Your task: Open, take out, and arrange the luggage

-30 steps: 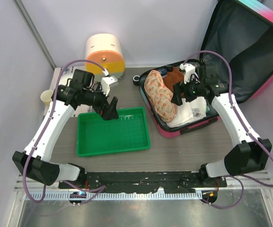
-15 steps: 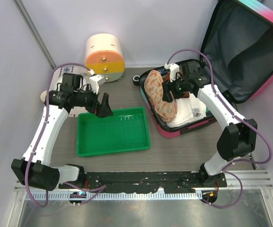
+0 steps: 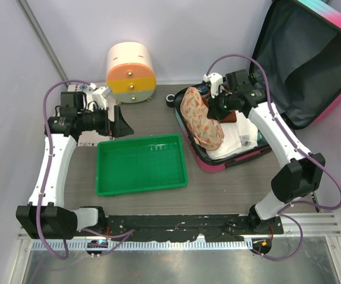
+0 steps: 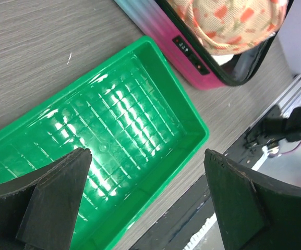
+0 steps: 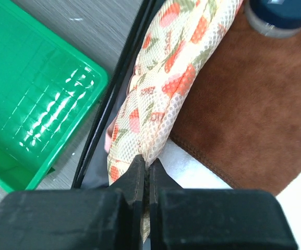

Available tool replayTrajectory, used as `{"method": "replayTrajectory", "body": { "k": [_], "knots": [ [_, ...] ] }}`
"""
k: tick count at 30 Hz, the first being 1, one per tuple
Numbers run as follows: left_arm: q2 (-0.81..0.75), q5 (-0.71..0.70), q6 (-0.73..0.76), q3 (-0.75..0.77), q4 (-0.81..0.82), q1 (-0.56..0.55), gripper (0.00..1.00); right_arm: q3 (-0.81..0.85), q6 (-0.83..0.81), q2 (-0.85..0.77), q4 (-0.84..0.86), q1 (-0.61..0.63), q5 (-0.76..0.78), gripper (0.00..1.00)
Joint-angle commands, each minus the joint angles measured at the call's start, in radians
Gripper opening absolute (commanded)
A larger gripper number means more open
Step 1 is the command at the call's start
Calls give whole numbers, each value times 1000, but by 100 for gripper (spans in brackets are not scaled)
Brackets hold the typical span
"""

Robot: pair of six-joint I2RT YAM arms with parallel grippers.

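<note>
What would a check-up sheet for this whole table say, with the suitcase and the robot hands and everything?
Surface: dark wood-grain table, no spills seen.
Job's things: luggage open, lid leaning back; floral mesh pouch, brown cloth and white things inside.
Clutter: green tray, empty; round cream-and-orange drawer box at the back.
Grippers: left gripper open near the tray's far left corner, holding nothing; right gripper shut on the pouch's edge.
Cables: purple cables loop along both arms, caught on nothing seen.
Surroundings: pale walls; metal rail at the near edge.
</note>
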Motion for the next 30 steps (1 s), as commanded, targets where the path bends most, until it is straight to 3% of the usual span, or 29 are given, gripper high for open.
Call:
{"method": "replayTrajectory", "body": {
  "k": [1, 7, 13, 26, 30],
  "knots": [
    [-16, 125, -158, -2, 97, 85, 95, 160, -63, -120, -38, 40, -2, 1],
    [47, 228, -271, 41, 115, 203, 94, 181, -204, -192, -78, 230, 86, 1],
    [97, 237, -225, 105, 19, 291, 91, 70, -351, -233, 28, 475, 277, 1],
    [116, 242, -179, 102, -11, 371, 90, 163, -383, -30, 89, 660, 307, 1],
    [128, 245, -194, 90, 28, 372, 91, 151, -376, 12, 208, 663, 336, 1]
  ]
}}
